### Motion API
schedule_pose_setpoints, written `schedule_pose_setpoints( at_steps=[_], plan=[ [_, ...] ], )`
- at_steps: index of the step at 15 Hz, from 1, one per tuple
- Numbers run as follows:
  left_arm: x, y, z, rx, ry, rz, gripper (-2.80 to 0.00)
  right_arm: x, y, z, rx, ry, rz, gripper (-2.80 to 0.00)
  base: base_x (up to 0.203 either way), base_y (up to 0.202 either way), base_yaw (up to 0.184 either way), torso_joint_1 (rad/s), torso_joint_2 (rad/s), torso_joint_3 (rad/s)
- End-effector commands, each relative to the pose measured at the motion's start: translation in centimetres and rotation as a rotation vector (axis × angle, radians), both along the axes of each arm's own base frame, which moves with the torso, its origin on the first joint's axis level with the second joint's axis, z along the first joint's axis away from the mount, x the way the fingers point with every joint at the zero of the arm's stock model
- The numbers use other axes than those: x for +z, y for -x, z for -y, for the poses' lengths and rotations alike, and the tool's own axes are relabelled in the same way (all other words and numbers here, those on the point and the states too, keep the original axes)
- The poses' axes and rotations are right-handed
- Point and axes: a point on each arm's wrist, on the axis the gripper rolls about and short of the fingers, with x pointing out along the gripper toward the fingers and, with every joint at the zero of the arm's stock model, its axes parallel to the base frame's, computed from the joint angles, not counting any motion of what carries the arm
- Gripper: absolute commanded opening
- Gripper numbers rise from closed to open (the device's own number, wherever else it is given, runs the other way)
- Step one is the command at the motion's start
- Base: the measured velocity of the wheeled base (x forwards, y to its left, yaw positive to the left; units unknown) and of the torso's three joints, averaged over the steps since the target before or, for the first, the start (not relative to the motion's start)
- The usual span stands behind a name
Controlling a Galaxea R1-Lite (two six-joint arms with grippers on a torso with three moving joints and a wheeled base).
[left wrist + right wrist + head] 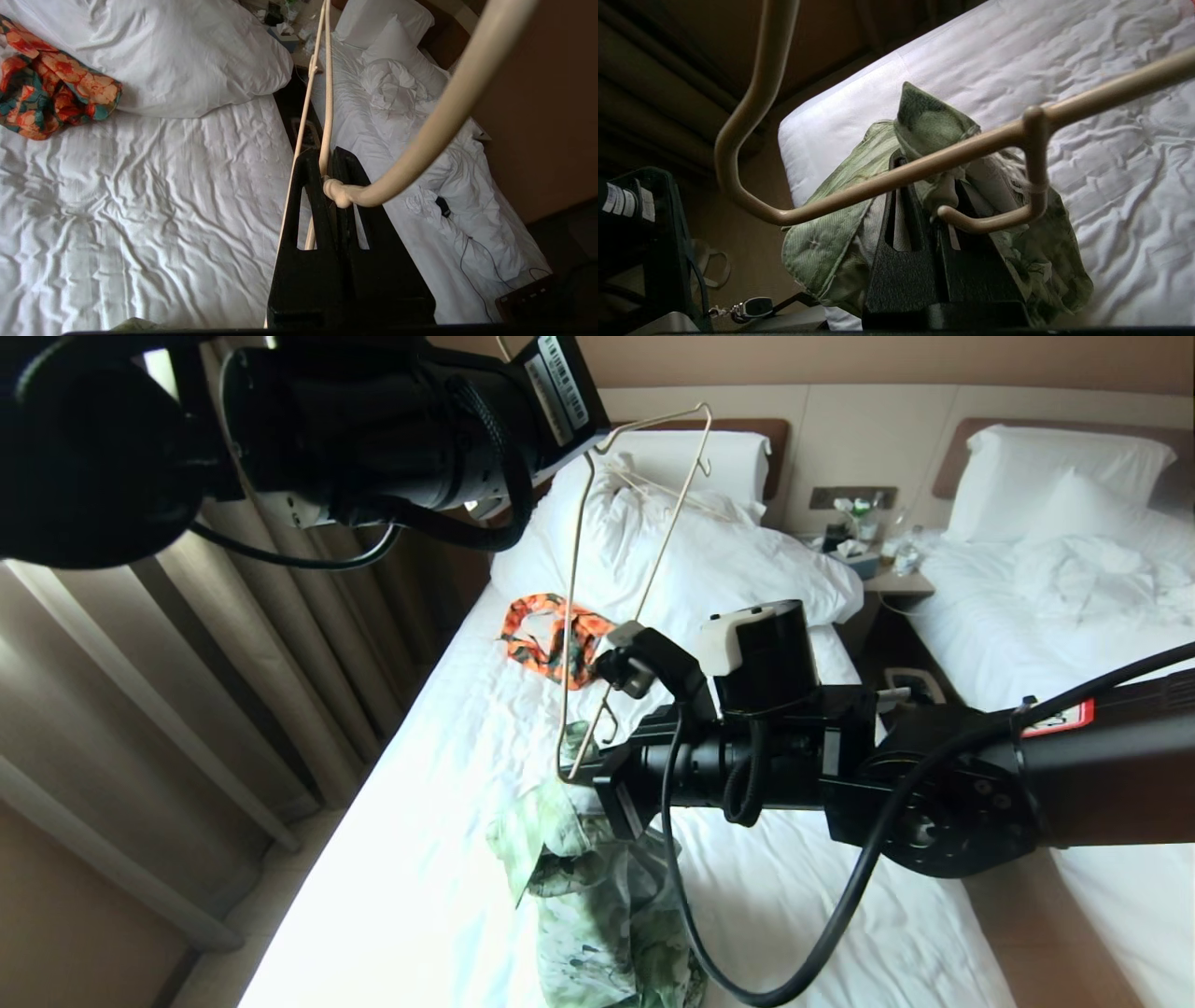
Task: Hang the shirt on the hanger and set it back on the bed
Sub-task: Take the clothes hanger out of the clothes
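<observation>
Green shirt (840,219), white neck label (perhaps printed; unreadable), cream hanger (644,579)

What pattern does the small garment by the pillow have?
Orange-red flowers on dark green, on the small garment; the left wrist view shows it best.

The hanger (624,569) hangs upright above the shirt (597,905) on the bed (420,859).

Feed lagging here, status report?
Left tool shut on hanger. Right tool shut on shirt collar. Hanger not yet in shirt.
</observation>
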Motion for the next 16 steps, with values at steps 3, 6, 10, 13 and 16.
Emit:
schedule_pose_setpoints(
  at_steps=[3, 6, 10, 13, 16],
  plan=[
    [-0.8, -0.5, 0.8, -0.02, 0.007, -0.03, -2.8, 1.4, 1.1, 0.6, 0.058, -0.051, -0.026, -2.8, 0.0, 0.0, 0.0, 0.0, 0.0, 0.0],
    [-0.5, -0.4, 0.7, -0.053, 0.023, -0.032, -2.8, 1.8, 1.9, 1.3, 0.117, -0.068, -0.054, -2.8, 0.0, 0.0, 0.0, 0.0, 0.0, 0.0],
    [0.2, -0.5, 0.5, -0.051, 0.036, -0.014, -2.8, 2.4, 2.7, 2.9, 0.162, -0.084, -0.074, -2.8, 0.0, 0.0, 0.0, 0.0, 0.0, 0.0],
    [0.3, -0.5, 0.4, -0.049, 0.033, -0.011, -2.8, 3.2, 2.0, 4.5, 0.114, -0.099, -0.058, -2.8, 0.0, 0.0, 0.0, 0.0, 0.0, 0.0],
    [0.2, -0.4, 0.4, -0.049, 0.023, -0.023, -2.8, 2.7, 1.4, 5.6, 0.002, -0.037, -0.093, -2.8, 0.0, 0.0, 0.0, 0.0, 0.0, 0.0]
  ],
)
